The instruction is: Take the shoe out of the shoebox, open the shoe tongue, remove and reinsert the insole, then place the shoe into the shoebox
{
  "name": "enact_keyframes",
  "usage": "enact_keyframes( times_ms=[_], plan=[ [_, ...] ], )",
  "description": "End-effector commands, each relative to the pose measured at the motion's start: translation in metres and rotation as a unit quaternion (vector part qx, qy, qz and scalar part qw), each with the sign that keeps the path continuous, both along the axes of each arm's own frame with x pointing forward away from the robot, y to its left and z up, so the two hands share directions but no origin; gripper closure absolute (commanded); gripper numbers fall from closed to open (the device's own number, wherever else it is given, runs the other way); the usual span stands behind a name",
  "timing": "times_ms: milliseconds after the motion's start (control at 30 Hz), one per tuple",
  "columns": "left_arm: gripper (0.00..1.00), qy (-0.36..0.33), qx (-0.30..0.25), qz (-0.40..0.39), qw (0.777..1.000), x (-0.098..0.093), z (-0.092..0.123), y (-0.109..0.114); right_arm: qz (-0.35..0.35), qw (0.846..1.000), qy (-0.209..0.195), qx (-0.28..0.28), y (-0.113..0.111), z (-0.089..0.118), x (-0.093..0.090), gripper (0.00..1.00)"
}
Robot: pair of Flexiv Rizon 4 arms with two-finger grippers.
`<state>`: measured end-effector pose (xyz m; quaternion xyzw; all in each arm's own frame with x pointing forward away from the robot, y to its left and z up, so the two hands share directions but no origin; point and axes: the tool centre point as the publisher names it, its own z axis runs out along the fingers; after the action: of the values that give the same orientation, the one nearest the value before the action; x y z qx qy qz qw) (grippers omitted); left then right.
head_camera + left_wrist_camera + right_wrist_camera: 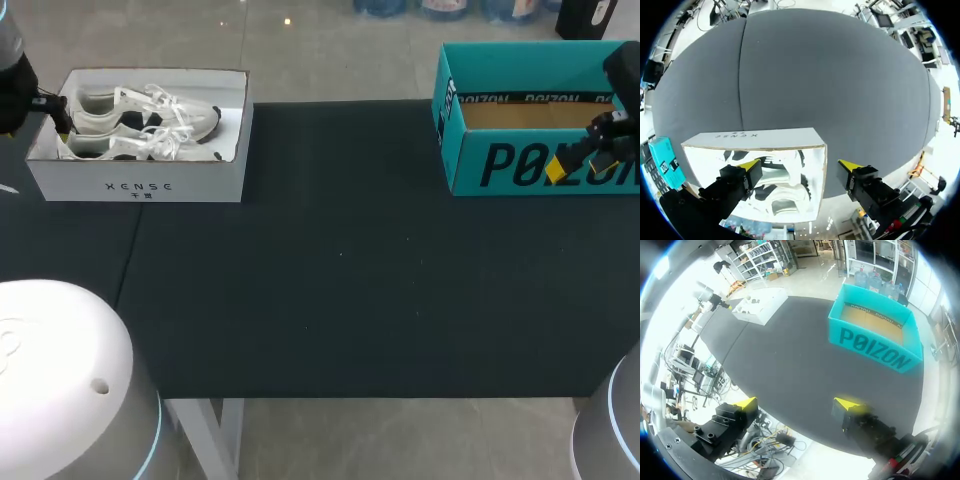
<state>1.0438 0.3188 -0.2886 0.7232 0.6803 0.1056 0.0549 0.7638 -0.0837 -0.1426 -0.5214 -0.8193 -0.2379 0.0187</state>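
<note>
**Left claw**: released, fingers wide apart. One finger hangs over the inside of the white shoebox, the other outside its end wall. I see it gripping nothing.

**Right claw**: released and empty, hanging at the front of the teal box, at 2 o'clock on the table.

**Step in hand:** I judge it the first one, taking a shoe out. Nothing is lifted yet.

**Next move calls for:** bringing both left fingers inside the wall, down onto one shoe's heel end, and closing on it clear of the laces and the cardboard. I would expect the light box to drag along if a finger catches the wall.

**Shoes**: a pair in the white shoebox, at 10 o'clock on the table. They lie side by side, heels toward 9 o'clock and toes toward 3 o'clock. They are white with dark patches and have loose white laces spilling across the tops. I cannot make out the tongue or insole.
</note>
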Motion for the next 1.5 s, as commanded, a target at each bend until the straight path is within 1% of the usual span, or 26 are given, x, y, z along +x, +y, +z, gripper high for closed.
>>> enact_keyframes(
  times_ms=[33,233,633,833,1067,1100,1167,1200,1233,1267,1333,1367,1400,1433,1500],
  plan=[
    [0.0,0.012,-0.002,0.003,1.0,0.025,-0.012,-0.004,0.0,1.0,0.001,-0.001,0.0,-0.001,0.001,0.0],
    [0.0,0.018,-0.008,0.016,1.0,0.035,-0.027,-0.007,0.0,1.0,0.001,-0.001,0.0,-0.001,0.001,0.0],
    [0.0,0.033,-0.013,0.029,0.999,0.044,-0.05,-0.006,0.0,1.0,0.001,-0.001,0.0,-0.001,0.001,0.0],
    [0.0,0.036,-0.012,0.029,0.999,0.045,-0.055,-0.005,0.0,1.0,0.001,-0.001,0.0,-0.001,0.001,0.0],
    [0.0,0.033,-0.015,0.031,0.999,0.05,-0.055,-0.004,0.0,1.0,0.001,-0.001,0.0,-0.001,0.001,0.0],
    [0.02,0.032,-0.015,0.031,0.999,0.051,-0.056,-0.004,0.0,1.0,0.001,-0.001,0.0,-0.001,0.001,0.0],
    [0.22,0.032,-0.016,0.032,0.999,0.052,-0.057,-0.005,0.0,1.0,0.001,-0.001,0.0,-0.001,0.001,0.0],
    [0.47,0.031,-0.017,0.031,0.999,0.052,-0.058,-0.005,0.0,1.0,0.001,-0.001,0.0,-0.001,0.001,0.0],
    [0.56,0.031,-0.018,0.032,0.999,0.053,-0.059,-0.006,0.0,1.0,0.001,-0.001,0.0,-0.001,0.001,0.0],
    [0.62,0.032,-0.018,0.032,0.999,0.053,-0.059,-0.006,0.0,1.0,0.001,-0.001,0.0,-0.001,0.001,0.0],
    [0.67,0.032,-0.02,0.032,0.999,0.053,-0.059,-0.008,0.0,1.0,0.001,-0.001,0.0,-0.001,0.001,0.0],
    [0.71,0.032,-0.021,0.032,0.999,0.053,-0.06,-0.008,0.0,1.0,0.001,-0.001,0.0,-0.001,0.001,0.0],
    [0.78,0.033,-0.022,0.032,0.999,0.053,-0.06,-0.008,0.0,1.0,0.001,-0.001,0.0,-0.001,0.001,0.0],
    [0.82,0.033,-0.023,0.032,0.999,0.053,-0.06,-0.009,0.0,1.0,0.001,-0.001,0.0,-0.001,0.001,0.0],
    [0.85,0.032,-0.022,0.031,0.999,0.053,-0.061,-0.009,0.0,1.0,0.001,-0.001,0.0,-0.001,0.001,0.0]
  ],
)
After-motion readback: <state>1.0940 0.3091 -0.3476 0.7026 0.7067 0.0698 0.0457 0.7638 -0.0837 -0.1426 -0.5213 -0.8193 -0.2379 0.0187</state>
